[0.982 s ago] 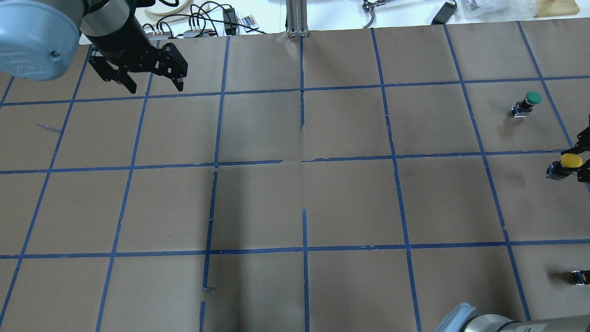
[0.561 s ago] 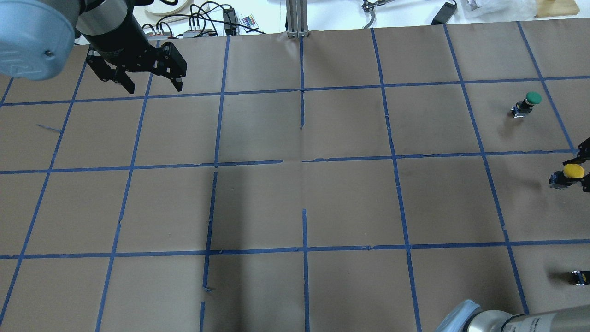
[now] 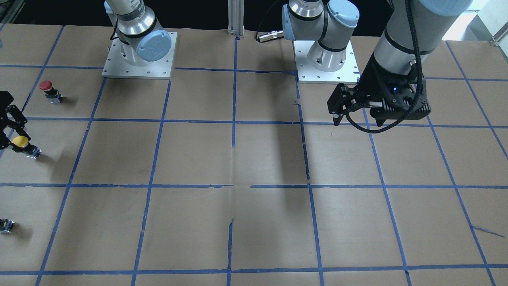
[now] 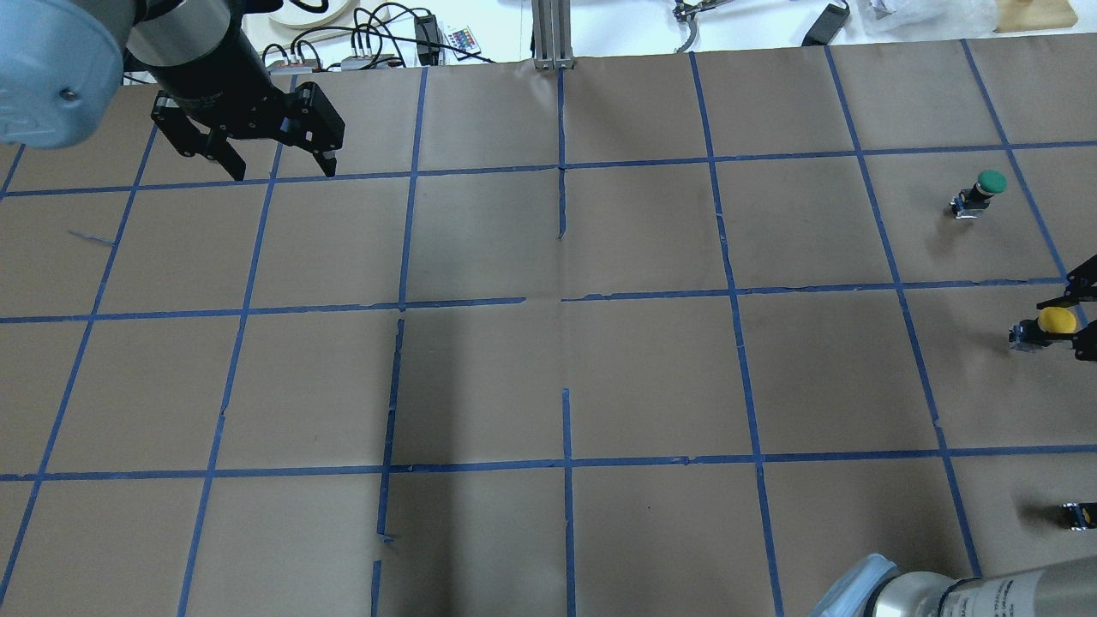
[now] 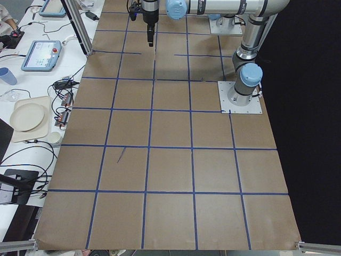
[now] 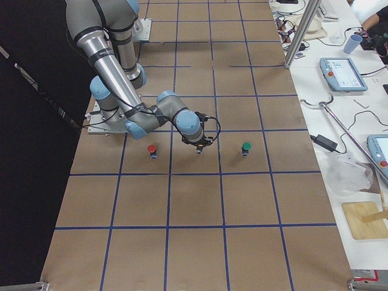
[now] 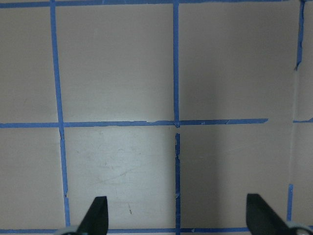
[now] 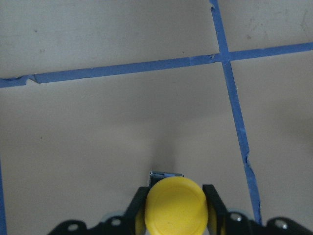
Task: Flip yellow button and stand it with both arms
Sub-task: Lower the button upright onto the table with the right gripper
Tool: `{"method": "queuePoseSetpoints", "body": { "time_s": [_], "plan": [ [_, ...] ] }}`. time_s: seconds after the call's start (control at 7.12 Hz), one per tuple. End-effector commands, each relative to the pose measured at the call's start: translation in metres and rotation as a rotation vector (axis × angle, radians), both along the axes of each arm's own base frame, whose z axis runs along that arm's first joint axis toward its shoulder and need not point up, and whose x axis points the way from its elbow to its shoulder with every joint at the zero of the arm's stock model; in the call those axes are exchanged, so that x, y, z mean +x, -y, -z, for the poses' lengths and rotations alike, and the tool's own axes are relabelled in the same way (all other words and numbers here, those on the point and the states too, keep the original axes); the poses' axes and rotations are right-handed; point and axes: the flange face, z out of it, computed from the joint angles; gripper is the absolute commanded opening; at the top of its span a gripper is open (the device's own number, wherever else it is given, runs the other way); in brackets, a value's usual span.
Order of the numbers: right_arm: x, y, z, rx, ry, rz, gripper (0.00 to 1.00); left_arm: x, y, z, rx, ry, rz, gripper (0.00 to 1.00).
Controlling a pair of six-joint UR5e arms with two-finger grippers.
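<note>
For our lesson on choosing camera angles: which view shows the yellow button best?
The right wrist-mounted view: the yellow button sits large between the fingers of the right gripper. Overhead and front-facing views show it small at an edge; the left wrist view misses it.

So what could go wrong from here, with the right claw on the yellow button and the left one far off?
1. The right claw seems to pinch the yellow-capped push button near its rounded cap, so it may slip or twist.
2. The open left claw hangs far across the table, so it can't quickly help if the button tips.
3. The green-capped button and red-capped button stand on either side of the yellow one; a swing could topple them.
</note>
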Motion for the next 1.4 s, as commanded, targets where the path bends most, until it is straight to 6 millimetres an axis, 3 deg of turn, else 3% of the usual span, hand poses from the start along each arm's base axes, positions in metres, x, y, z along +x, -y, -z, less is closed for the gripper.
{"method": "queuePoseSetpoints", "body": {
  "time_s": [0.0, 0.28, 0.42, 0.56, 0.7, 0.84, 0.98, 1.26],
  "plan": [
    [0.000, 0.001, 0.006, -0.002, 0.014, -0.007, 0.11, 0.000, 0.002, 0.004, 0.012, -0.002, 0.010, 1.00],
    [-0.001, 0.001, 0.012, 0.006, 0.024, -0.007, 0.24, -0.001, -0.002, 0.000, 0.006, -0.001, 0.011, 1.00],
    [-0.001, 0.002, 0.016, 0.007, 0.030, -0.007, 0.37, -0.001, -0.002, 0.000, 0.006, -0.001, 0.011, 1.00],
    [-0.001, 0.002, 0.016, 0.009, 0.034, -0.005, 0.60, -0.002, -0.003, -0.007, -0.005, 0.001, 0.013, 1.00],
    [0.000, 0.003, 0.015, -0.001, 0.041, -0.002, 0.68, -0.001, 0.000, 0.000, 0.009, 0.002, 0.010, 1.00],
    [0.000, 0.003, 0.014, -0.002, 0.039, 0.001, 0.82, 0.000, 0.002, 0.001, 0.006, 0.000, 0.008, 1.00],
    [0.000, 0.003, 0.011, -0.004, 0.035, 0.008, 0.88, 0.000, 0.003, 0.000, 0.003, 0.000, 0.010, 1.00],
    [-0.002, 0.005, 0.001, -0.012, 0.021, 0.022, 0.85, 0.002, 0.002, 0.001, 0.006, 0.003, 0.007, 1.00]
  ]
}}
